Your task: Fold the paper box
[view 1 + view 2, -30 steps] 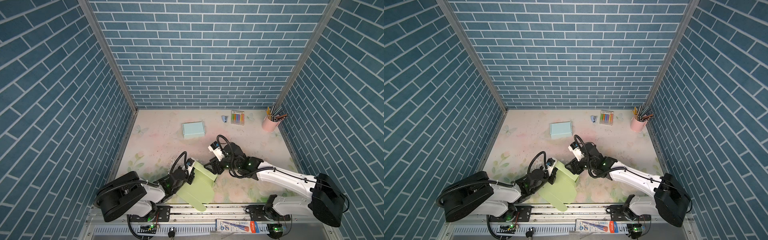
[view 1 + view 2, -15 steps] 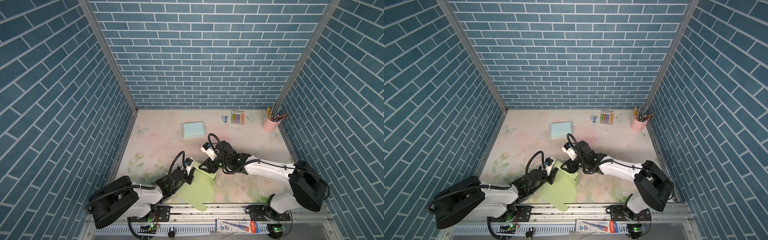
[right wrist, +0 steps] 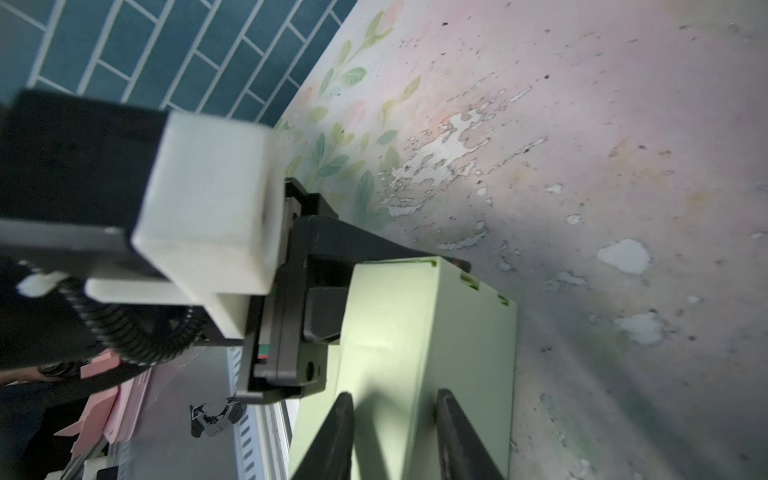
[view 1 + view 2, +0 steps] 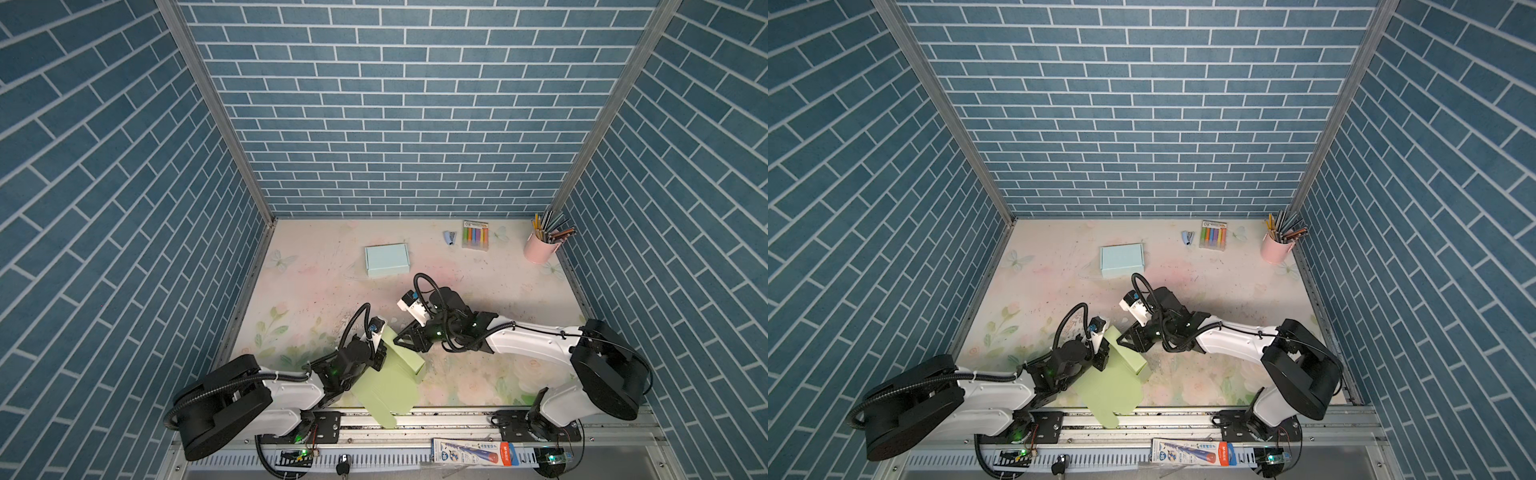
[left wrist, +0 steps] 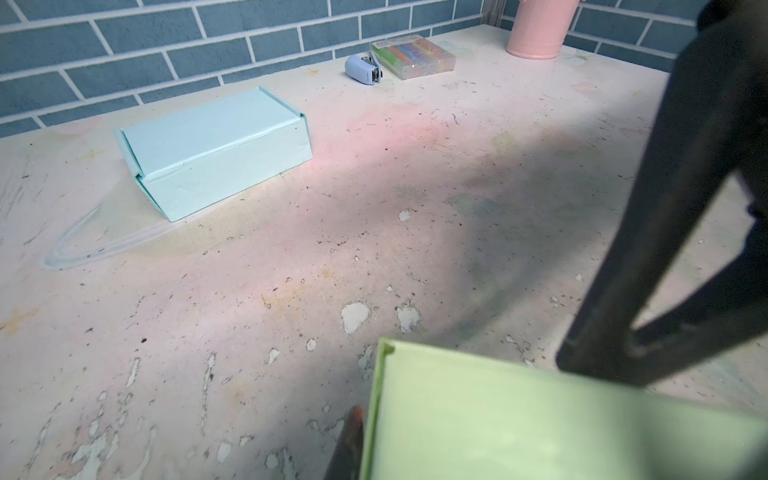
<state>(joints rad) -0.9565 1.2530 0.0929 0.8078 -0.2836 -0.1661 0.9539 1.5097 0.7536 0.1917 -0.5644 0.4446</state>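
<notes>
My green paper box (image 4: 386, 384) lies low in the middle of both top views, at the front edge of the table (image 4: 519, 291). Its flat sheet pokes out over the metal rail (image 4: 457, 415), and one long wall is folded up on end. My left gripper (image 4: 377, 358) is clamped on that raised wall from the left. In the left wrist view one fingertip (image 5: 351, 432) shows just outside the green panel, and the other is hidden behind it. My right gripper (image 4: 409, 340) meets the same wall from the right with its jaws part-way apart. In the right wrist view both fingers (image 3: 338, 432) stand in front of the green face with a gap between them, and I cannot tell whether they press on it. Higher up, left of centre, sits a pale blue box (image 4: 386, 260), closed, so its inside is hidden. In the upper right a pink cup (image 4: 539, 251) holds a bunch of pencils and pens (image 4: 550, 226) standing up. To its left a clear case (image 4: 475, 235) holds a row of coloured markers, with a small blue stapler (image 4: 449, 237) just beside it.
</notes>
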